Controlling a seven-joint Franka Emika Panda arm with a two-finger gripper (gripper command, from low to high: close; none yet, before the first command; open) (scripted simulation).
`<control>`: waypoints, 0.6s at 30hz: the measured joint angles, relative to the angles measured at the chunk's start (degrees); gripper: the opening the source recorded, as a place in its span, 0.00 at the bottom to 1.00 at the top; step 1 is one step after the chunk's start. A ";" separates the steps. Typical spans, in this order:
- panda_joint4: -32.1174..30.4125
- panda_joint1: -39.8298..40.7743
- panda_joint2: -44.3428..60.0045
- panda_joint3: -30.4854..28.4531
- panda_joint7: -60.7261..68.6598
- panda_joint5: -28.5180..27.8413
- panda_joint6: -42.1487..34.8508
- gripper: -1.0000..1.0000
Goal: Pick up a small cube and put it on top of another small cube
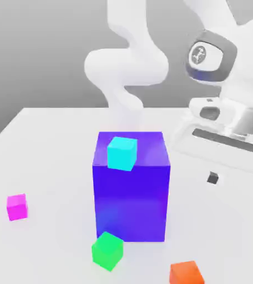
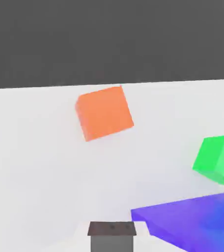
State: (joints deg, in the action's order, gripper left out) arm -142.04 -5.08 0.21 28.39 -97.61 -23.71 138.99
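Note:
Several small cubes are in view. A cyan cube [image 1: 121,153] sits on top of a large blue-purple block [image 1: 131,205]. On the white table lie a magenta cube [image 1: 17,207] at the exterior view's left, a green cube [image 1: 107,250] in front of the block, and an orange cube [image 1: 186,273] at the front right. My gripper [image 1: 212,178] hangs to the right of the block, well above the table, shut with nothing in it. In the hand view the gripper [image 2: 111,234] points toward the orange cube [image 2: 104,113], with the green cube [image 2: 218,160] and the block's edge [image 2: 197,224] off to one side.
The white arm [image 1: 131,66] rises behind the block and its hand [image 1: 228,119] reaches over the table's right side. The table [image 1: 51,161] ends at a far edge behind the block.

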 joint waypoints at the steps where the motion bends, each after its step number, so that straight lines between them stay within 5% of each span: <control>1: 0.42 -1.76 1.78 0.57 -2.00 -1.06 1.39 0.00; 10: 0.28 -8.85 14.01 6.61 -11.54 0.30 15.21 0.00; 17: 1.33 -15.73 25.02 -3.77 -19.49 -9.26 22.25 0.00; 18: 1.65 -16.80 26.12 -5.08 -20.44 -10.50 22.98 1.00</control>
State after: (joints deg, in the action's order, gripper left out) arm -140.39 -21.88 26.33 23.30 -118.05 -34.21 161.97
